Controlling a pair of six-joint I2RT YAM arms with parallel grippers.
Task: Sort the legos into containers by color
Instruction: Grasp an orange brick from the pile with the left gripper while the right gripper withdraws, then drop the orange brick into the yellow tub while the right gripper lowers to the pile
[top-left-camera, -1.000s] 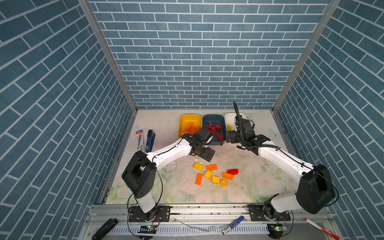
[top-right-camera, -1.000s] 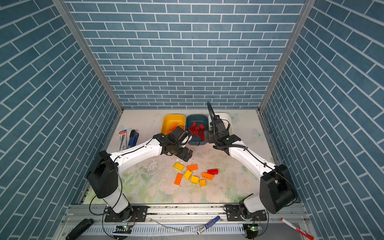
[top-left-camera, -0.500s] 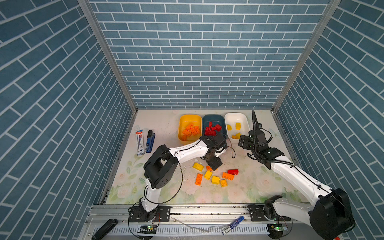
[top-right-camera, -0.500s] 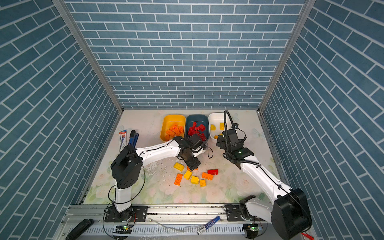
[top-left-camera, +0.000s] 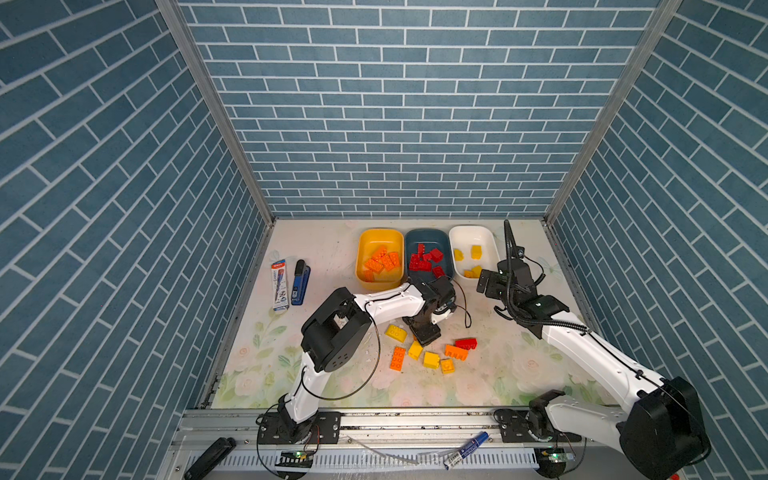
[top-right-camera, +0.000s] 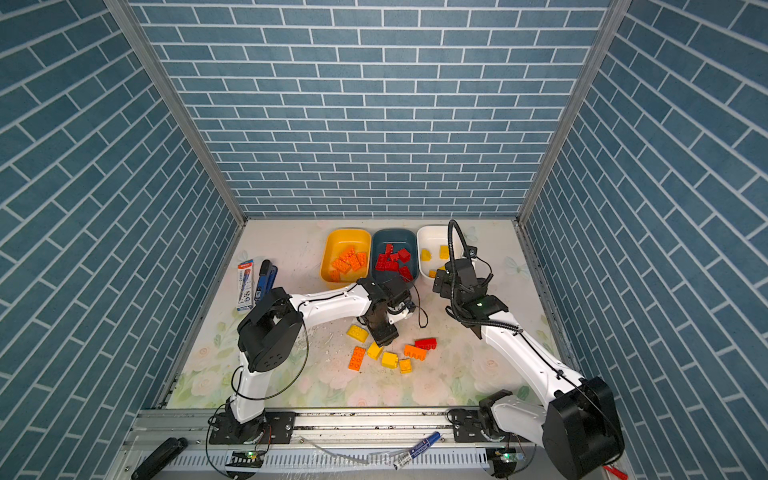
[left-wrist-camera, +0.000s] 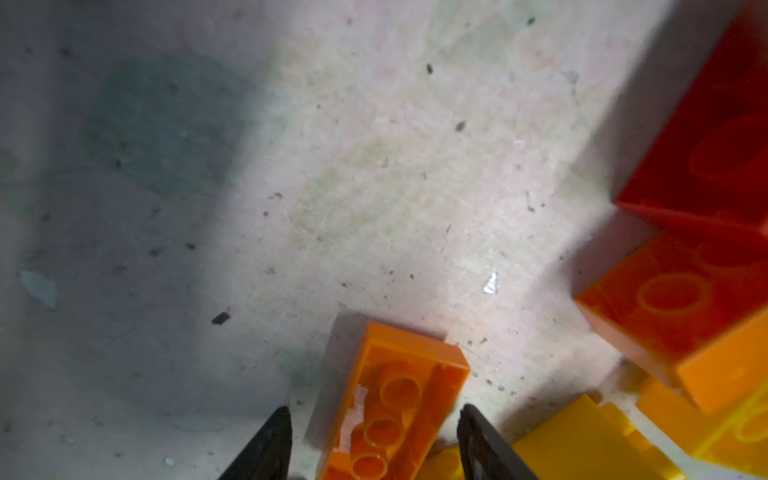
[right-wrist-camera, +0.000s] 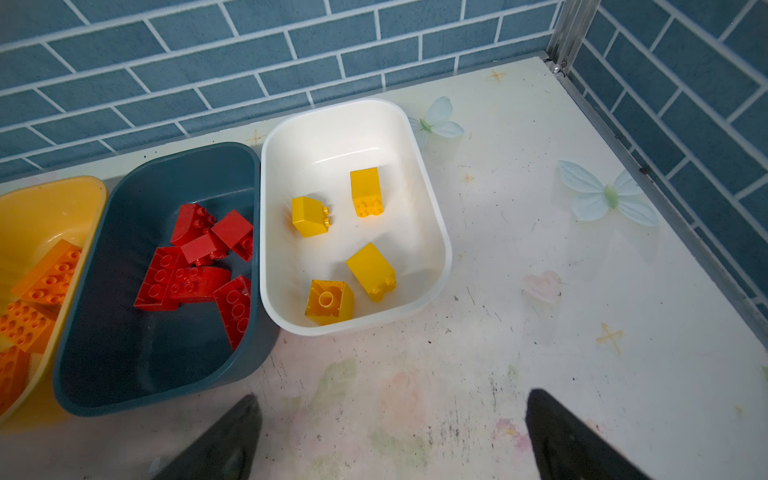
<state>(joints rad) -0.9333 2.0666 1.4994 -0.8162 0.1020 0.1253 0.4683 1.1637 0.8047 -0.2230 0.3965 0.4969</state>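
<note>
Yellow tub (top-left-camera: 379, 240), dark teal tub (top-left-camera: 428, 237) and white tub (top-left-camera: 473, 236) stand side by side along the back edge of the table (top-left-camera: 316, 249), around its middle. Orange bricks (top-left-camera: 380, 262) lie heaped in the yellow tub. Red bricks (top-left-camera: 424, 262) are piled in the teal one, and four yellow bricks (right-wrist-camera: 371, 270) lie apart in the white one. Loose bricks (top-left-camera: 431, 359) in yellow, orange and red lie scattered mid-table. The left gripper (left-wrist-camera: 374, 409) is partly open, with its fingers astride an upturned orange brick (left-wrist-camera: 407, 374) but not clamped on it. The right gripper (right-wrist-camera: 392, 397) gapes wide and empty over bare table just in front of the white tub.
</note>
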